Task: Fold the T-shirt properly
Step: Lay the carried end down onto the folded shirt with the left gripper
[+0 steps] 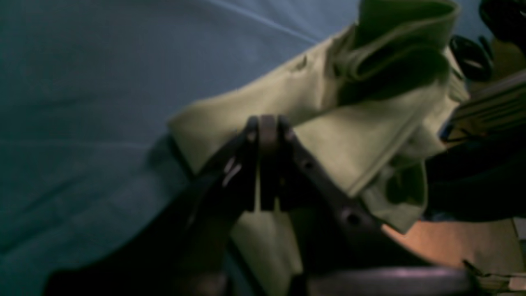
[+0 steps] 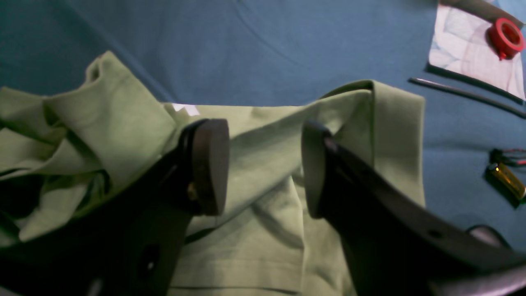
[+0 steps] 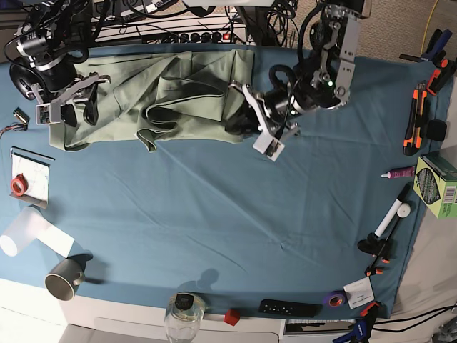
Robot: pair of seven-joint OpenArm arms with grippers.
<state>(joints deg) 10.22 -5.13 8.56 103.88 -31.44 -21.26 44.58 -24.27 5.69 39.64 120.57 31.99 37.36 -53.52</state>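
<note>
The pale sage-green T-shirt (image 3: 178, 93) lies crumpled along the far side of the blue table cloth (image 3: 214, 214). My left gripper (image 3: 241, 120) is at the shirt's right end. In the left wrist view its fingers (image 1: 267, 123) are pressed together and empty above the shirt (image 1: 328, 135), which lies on the cloth. My right gripper (image 3: 75, 106) is at the shirt's left end. In the right wrist view it (image 2: 263, 164) is open, with its jaws on either side of a ridge of shirt fabric (image 2: 254, 246).
A sheet with a red tape roll (image 3: 18, 186) lies at the left edge and shows in the right wrist view (image 2: 505, 37). A grey mug (image 3: 64, 279), a jar (image 3: 184, 314) and a black remote (image 3: 289, 309) are at the near edge. Cutters (image 3: 416, 118) and a green box (image 3: 437, 186) are on the right.
</note>
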